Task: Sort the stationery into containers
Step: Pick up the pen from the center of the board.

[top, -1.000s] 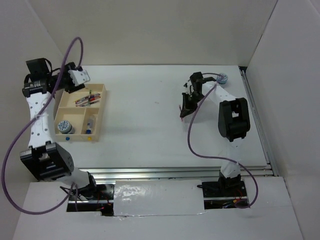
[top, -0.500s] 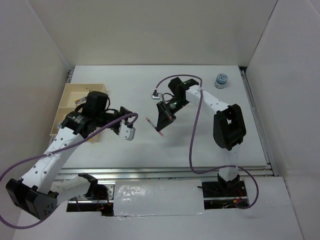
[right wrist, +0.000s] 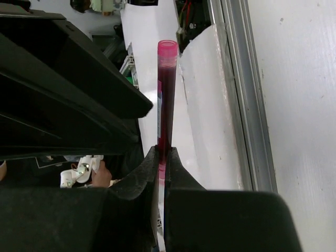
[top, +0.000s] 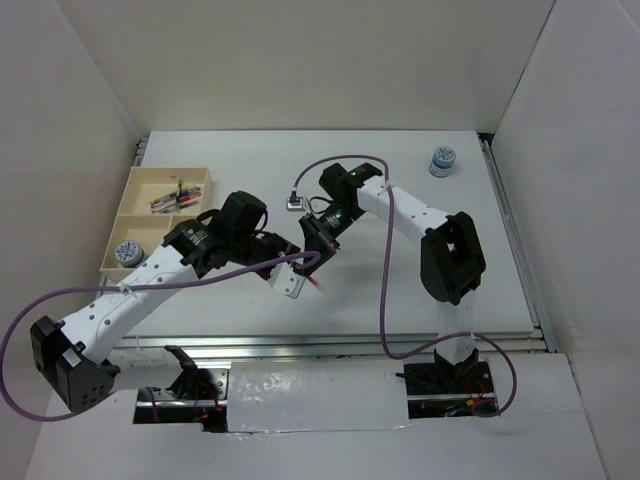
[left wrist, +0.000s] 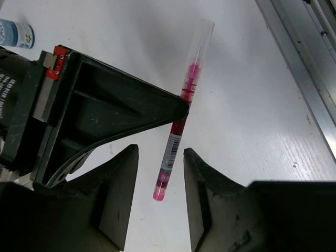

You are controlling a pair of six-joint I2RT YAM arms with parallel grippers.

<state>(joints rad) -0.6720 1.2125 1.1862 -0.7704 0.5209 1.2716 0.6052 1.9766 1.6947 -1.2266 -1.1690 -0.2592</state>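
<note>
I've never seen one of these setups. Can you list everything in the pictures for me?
Tray: one, pale wood, divided, at the left of the table.
Pens: several, red and dark, exact count unclear, in the tray's far compartment.
Patterned rolls: two, blue and white; one in the tray's near compartment, one at the table's far right corner.
Pink pen: one, pink-red with a clear end, held over the middle of the table.
Table: one, white.
Cables: two, purple, one running along each arm.
Right hand: black, shut on the pink pen.
Left hand: black, open, one finger on either side of the pink pen's lower end.
</note>
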